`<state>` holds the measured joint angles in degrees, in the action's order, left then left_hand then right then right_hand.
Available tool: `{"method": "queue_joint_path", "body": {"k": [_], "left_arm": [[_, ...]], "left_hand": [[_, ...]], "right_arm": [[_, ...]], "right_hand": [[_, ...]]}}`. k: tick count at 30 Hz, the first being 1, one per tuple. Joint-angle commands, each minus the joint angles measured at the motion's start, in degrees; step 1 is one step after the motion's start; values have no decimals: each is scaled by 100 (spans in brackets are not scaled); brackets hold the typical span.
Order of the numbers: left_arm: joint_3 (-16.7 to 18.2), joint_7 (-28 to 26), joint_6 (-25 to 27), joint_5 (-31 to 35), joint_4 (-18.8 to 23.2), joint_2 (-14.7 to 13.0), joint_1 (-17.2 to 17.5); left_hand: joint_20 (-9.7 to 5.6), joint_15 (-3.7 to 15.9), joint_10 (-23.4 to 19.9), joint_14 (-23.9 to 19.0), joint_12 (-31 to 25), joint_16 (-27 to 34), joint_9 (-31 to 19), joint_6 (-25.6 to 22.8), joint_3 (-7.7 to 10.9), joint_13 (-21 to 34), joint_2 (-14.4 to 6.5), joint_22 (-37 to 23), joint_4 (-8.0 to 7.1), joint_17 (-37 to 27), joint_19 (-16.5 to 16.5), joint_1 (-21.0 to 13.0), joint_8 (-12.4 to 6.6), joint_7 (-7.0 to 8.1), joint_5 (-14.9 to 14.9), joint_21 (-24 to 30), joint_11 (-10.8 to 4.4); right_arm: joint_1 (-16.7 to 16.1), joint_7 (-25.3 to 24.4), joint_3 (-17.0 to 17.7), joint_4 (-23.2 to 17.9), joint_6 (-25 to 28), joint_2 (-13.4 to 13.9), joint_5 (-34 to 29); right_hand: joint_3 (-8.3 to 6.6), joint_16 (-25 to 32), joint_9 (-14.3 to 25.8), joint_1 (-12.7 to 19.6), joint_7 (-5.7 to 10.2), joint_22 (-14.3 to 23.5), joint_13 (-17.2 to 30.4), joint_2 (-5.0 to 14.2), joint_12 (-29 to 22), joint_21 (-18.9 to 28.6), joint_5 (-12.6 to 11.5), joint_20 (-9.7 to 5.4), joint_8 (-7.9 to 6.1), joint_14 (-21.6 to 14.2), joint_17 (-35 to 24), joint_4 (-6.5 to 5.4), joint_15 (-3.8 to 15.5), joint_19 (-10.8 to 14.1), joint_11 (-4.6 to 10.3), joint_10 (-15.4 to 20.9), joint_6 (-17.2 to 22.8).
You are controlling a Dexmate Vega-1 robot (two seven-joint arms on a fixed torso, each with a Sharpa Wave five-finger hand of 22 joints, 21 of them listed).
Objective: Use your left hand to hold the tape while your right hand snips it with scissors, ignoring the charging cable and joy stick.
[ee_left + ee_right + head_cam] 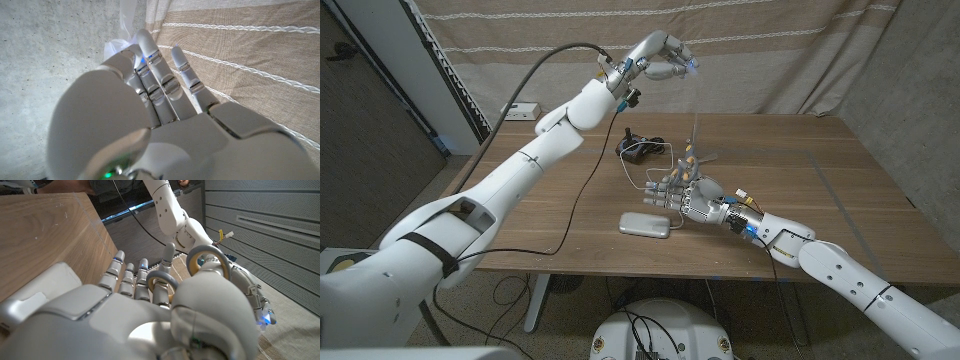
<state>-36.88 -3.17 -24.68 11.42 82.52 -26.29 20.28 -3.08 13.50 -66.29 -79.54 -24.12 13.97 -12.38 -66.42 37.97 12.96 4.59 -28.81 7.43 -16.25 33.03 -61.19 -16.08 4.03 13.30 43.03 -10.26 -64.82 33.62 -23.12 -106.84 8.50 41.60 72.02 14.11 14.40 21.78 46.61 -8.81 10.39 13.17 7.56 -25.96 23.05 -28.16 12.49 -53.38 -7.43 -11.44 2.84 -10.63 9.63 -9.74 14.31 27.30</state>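
The table (820, 190) is of brown wood with a visible grain. Behind it hangs a beige curtain (770, 50) with pale woven stripes, and on the far left stands a grey wall; the floor under the table is grey and speckled.

The left hand (665, 62) is lifted high above the far side of the table, in front of the curtain, with its fingers drawn together. In the left wrist view something thin and clear-white shows at the fingertips (145, 45) — it seems to be the tape (117, 50), pinched there. From the hand a faint clear strip runs down toward the table, so its long axis is close to upright; the strip is hard to see.

The right hand (690, 195) stands low over the middle of the table and holds the scissors (692, 150). In the right wrist view its fingers pass through the grey handle rings (207, 260). The blades point up and away from the robot, toward the strip — I cannot tell if they touch it.

Just beside the right hand lies a white flat device (646, 225) with a thin white charging cable (655, 180). Behind it sits the black joy stick (638, 146).
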Motion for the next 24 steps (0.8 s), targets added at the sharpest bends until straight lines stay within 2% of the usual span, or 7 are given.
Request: {"method": "queue_joint_path", "body": {"k": [1,8,15,24], "left_arm": [[-81,-313,-54,630,81,-36,-44],[-112,-460,-78,833,88,-29,-27],[-139,-605,-146,986,23,-5,-56],[-201,-1006,-197,1526,42,-34,-92]], "left_hand": [[-721,-2,-182,-15,-38,29,-9,-41,-19,1118,-25,-8,21,6,-29,28,2,38,40,39,-153],[-719,-1,-187,-12,-40,28,-6,-45,-22,1123,-24,-7,18,8,-41,30,5,48,42,54,-153],[-717,-1,-185,-12,-40,28,-6,-20,-25,1128,-25,-5,14,10,-54,34,18,48,45,71,-155],[-716,1,-180,-12,-33,30,-7,-33,-30,1126,-24,-3,13,12,-71,33,16,51,48,92,-154]], "right_arm": [[137,251,-93,225,107,-115,35],[247,383,-89,305,163,-139,40],[330,460,-132,444,161,-260,17],[462,576,-221,654,173,-434,-23]], "right_hand": [[14,-6,8,36,-48,10,9,33,12,-30,20,2,14,-3,-10,38,13,-16,-22,23,-19],[9,25,6,40,-44,11,9,39,9,-40,24,-9,31,-115,-3,41,-15,43,-29,35,-10],[5,49,6,46,-48,12,10,42,11,-38,30,-14,53,-206,3,46,44,127,-14,35,-19],[-1,74,-9,57,-46,15,11,42,7,-27,37,-21,97,-309,9,54,108,255,5,53,-44]]}}
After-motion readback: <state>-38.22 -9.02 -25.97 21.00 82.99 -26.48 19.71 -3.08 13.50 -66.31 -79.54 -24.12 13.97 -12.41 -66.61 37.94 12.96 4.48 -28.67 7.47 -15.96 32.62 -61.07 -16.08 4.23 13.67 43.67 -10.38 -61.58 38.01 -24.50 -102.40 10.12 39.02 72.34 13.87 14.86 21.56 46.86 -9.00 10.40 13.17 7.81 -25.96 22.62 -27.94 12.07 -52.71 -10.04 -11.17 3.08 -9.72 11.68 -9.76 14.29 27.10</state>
